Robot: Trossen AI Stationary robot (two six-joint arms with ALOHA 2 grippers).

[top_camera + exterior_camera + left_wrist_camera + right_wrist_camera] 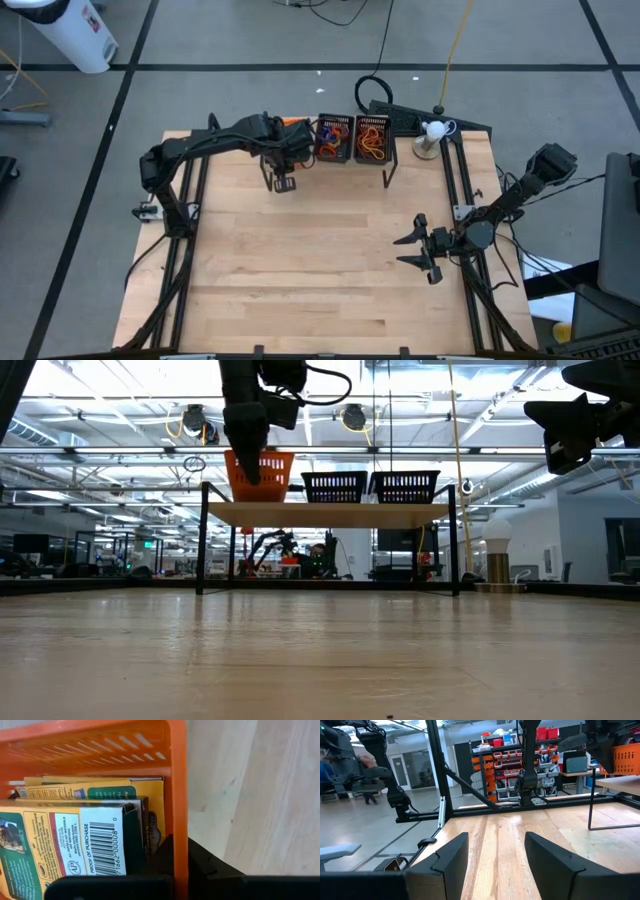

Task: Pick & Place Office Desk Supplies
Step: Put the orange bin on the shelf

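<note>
The orange tray point(100, 750) sits on the wooden shelf riser point(330, 514) at the far edge of the surface point(320, 260), at the riser's left end, with the two black mesh trays point(352, 139) in a row just beside it. It holds several crayon boxes point(75, 835) standing on edge, packed side by side; the nearest shows a barcode panel. The left gripper point(290, 145) is right at this tray: its jaws are drawn narrow and pinch the tray's orange side wall, one finger point(165, 855) inside against the boxes and the other outside the wall. In the black mesh trays lie tangles of rubber-band loops point(371, 142), orange and red in one, with some blue and purple in the other. The right gripper point(425, 250) hangs well apart from all this, above the right side of the surface, its jaws part open with nothing between them.
</note>
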